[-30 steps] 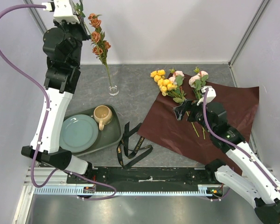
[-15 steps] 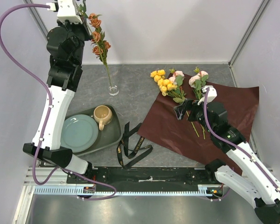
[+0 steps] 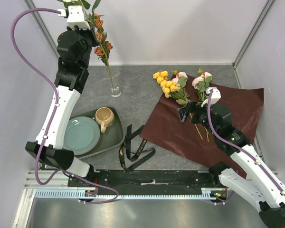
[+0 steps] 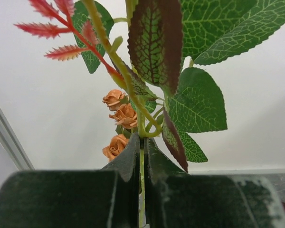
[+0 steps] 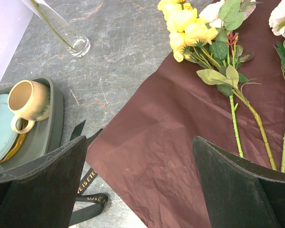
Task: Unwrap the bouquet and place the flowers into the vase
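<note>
Rust-orange rose spray [image 3: 100, 40] stands with its stem in the small clear glass vase [image 3: 115, 90], my left end effector [image 4: 142, 142] pinched on the stem of another spray. Yellow, pink and cream sprays [image 3: 168, 85] lie on the unfolded maroon paper [image 3: 237, 109] below my wide-open right end effector [image 5: 140, 138], not yet placed.

You are looking at a grey, stone-patterned tabletop [image 3: 142, 90] boxed in by plain pale panels: a white back wall [image 3: 180, 28], a lavender-tinted wall on the left [image 3: 9, 95] and another on the right [image 3: 275, 61]. An aluminium post [image 3: 251, 33] marks the far right corner. A slotted metal rail [image 3: 147, 194] runs along the near edge. The light falls soft and even.
</note>
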`<action>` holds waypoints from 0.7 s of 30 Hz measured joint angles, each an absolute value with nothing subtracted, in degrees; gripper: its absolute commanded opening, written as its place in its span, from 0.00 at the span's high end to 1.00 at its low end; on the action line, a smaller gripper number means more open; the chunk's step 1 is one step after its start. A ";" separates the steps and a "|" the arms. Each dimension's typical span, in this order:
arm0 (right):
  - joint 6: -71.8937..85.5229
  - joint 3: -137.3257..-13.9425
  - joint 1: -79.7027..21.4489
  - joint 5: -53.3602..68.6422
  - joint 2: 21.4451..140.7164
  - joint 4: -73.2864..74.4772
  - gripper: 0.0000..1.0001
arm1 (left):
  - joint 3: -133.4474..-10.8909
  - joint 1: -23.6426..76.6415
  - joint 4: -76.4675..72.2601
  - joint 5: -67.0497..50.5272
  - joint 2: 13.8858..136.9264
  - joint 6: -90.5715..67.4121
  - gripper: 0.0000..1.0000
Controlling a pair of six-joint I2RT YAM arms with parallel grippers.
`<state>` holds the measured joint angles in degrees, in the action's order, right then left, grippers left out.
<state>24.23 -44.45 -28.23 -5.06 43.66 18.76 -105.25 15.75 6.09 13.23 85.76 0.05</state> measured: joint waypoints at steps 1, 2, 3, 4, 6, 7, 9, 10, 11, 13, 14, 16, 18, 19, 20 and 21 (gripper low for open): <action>24.23 -44.45 -28.23 -5.06 43.66 18.79 0.02 | -104.62 15.75 5.48 13.21 85.76 0.03 0.98; 24.23 -44.45 -28.23 -5.06 43.66 18.79 0.02 | -103.98 15.77 5.08 13.17 85.76 0.03 0.98; 24.23 -44.45 -28.23 -5.08 43.66 18.79 0.02 | -103.13 15.77 4.64 13.17 85.76 0.03 0.98; 24.23 -44.45 -28.23 -5.08 43.66 18.81 0.02 | -102.32 15.77 4.34 13.17 85.76 0.03 0.98; 24.21 -44.45 -28.23 -5.08 43.66 18.81 0.02 | -100.55 15.75 3.77 13.17 85.76 0.03 0.98; 24.21 -44.45 -28.23 -5.08 43.66 18.83 0.02 | -99.66 15.75 3.33 13.17 85.76 0.03 0.98; 24.21 -44.45 -28.23 -5.08 43.66 18.85 0.02 | -97.89 15.77 2.39 13.17 85.76 0.03 0.98; 24.21 -44.45 -28.23 -5.08 43.66 18.87 0.02 | -96.84 15.77 1.69 13.17 85.76 0.03 0.98; 24.21 -44.45 -28.23 -5.08 43.66 18.90 0.02 | -95.83 15.75 0.99 13.17 85.76 0.03 0.98; 24.21 -44.45 -28.23 -5.10 43.68 18.96 0.02 | -93.91 15.75 -0.16 13.30 85.76 0.01 0.98; 24.21 -44.45 -28.23 -5.10 43.68 18.96 0.02 | -93.10 15.75 -0.49 13.34 85.76 -0.01 0.98; 24.21 -44.45 -28.23 -5.19 43.70 18.96 0.02 | -91.68 15.75 -1.08 13.45 85.76 -0.03 0.98; 24.21 -44.45 -28.23 -5.32 43.77 18.96 0.02 | -90.87 15.75 -1.61 13.65 85.78 -0.10 0.98; 24.21 -44.45 -28.23 -5.37 43.83 18.96 0.02 | -90.32 15.77 -2.11 13.96 85.78 -0.23 0.98; 24.21 -44.45 -28.23 -5.43 43.88 18.98 0.02 | -89.91 15.77 -2.59 14.20 85.80 -0.27 0.98; 24.21 -44.45 -28.23 -5.48 43.92 18.98 0.02 | -89.41 15.75 -3.14 14.70 85.80 -0.40 0.98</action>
<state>24.21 -44.45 -28.23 -5.48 43.92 18.98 -89.41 15.75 -3.14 14.70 85.80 -0.40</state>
